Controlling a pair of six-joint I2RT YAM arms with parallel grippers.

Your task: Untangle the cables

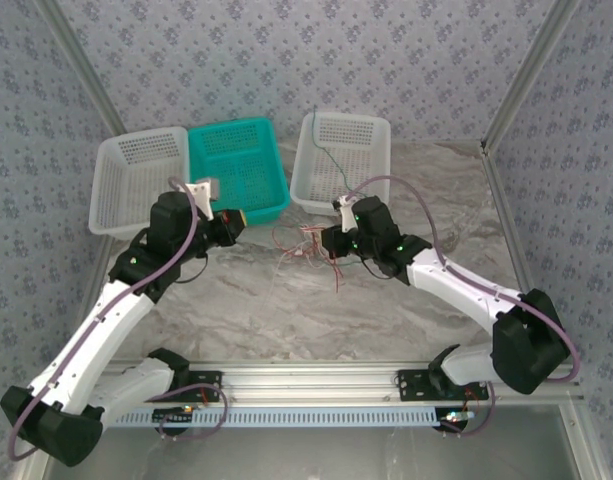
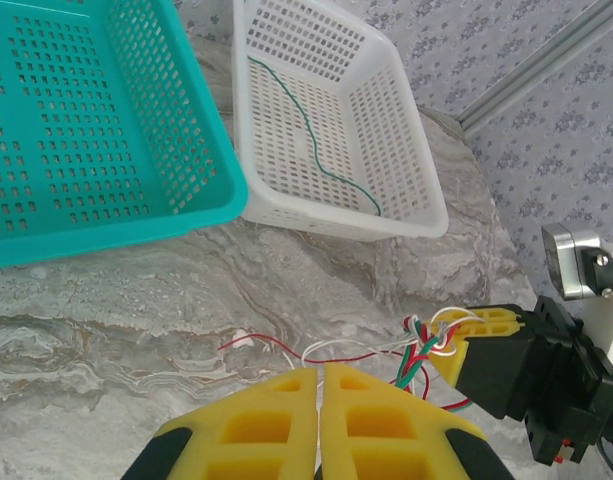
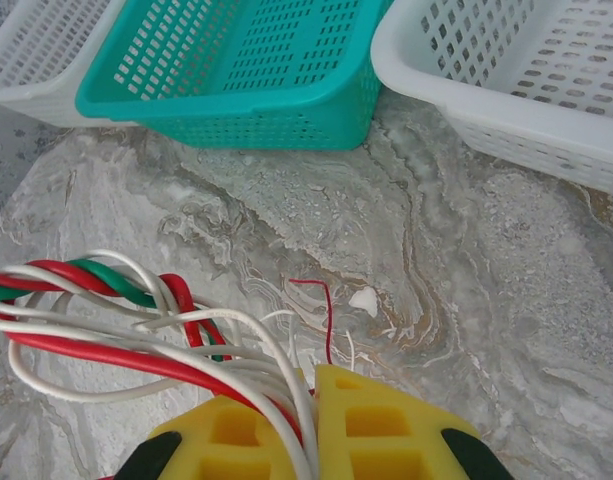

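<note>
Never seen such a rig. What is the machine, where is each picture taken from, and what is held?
Two robot arms sit at a table's near edge. One picture looks down from above; the other two come from cameras on each wrist, yellow fingers at the bottom. A teal basket stands between two white baskets; the right one holds a green cable. The right gripper is shut on the tangled red, green and white cables. The left gripper is shut; whether on a wire is unclear.
</note>
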